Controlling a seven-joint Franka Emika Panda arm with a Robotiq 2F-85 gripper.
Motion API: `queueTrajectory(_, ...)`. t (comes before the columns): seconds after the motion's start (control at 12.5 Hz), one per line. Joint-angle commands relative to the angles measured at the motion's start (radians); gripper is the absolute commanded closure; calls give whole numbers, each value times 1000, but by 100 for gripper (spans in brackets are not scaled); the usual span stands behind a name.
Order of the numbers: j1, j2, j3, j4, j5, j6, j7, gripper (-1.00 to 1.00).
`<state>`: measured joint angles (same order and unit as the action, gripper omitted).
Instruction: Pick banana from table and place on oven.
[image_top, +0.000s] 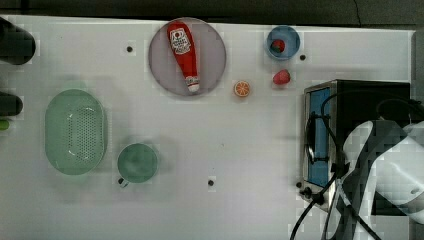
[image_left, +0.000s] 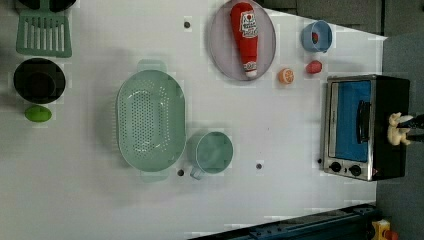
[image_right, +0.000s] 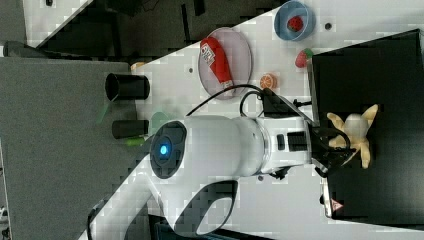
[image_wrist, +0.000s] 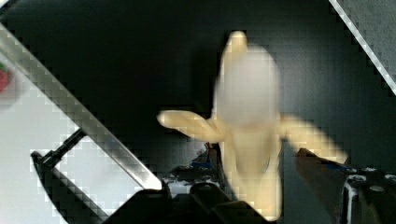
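The banana (image_right: 352, 137) lies on the oven's (image_right: 390, 90) black top. The gripper (image_right: 332, 147) straddles its stem end, jaws spread, gripping nothing.

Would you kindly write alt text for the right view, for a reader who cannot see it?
A white robot arm reaches over a black-topped oven, its gripper beside a peeled banana lying on the oven's top. Behind, on the white table, sit a ketchup bottle on a plate and an orange slice.
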<state>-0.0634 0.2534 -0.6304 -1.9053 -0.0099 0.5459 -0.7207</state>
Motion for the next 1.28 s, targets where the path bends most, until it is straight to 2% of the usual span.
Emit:
queueTrajectory(0.08, 7, -36, 5, 25, 6, 11, -38, -90)
queueTrajectory(0.16, 7, -41, 4, 37, 5, 10, -40, -100)
queueTrajectory(0.4, 18, -93, 11, 108, 2, -31, -97, -100)
queueTrajectory(0.64, 56, -189, 49, 175, 2, -179, -75, -100)
queueTrajectory(0.96, 106, -313, 211, 173, -7, -411, 235, -100)
queueTrajectory(1.04, 117, -363, 385, 170, -9, -521, 591, -100)
queueTrajectory(1.28, 117, -391, 499, 168, -16, -522, 736, -100)
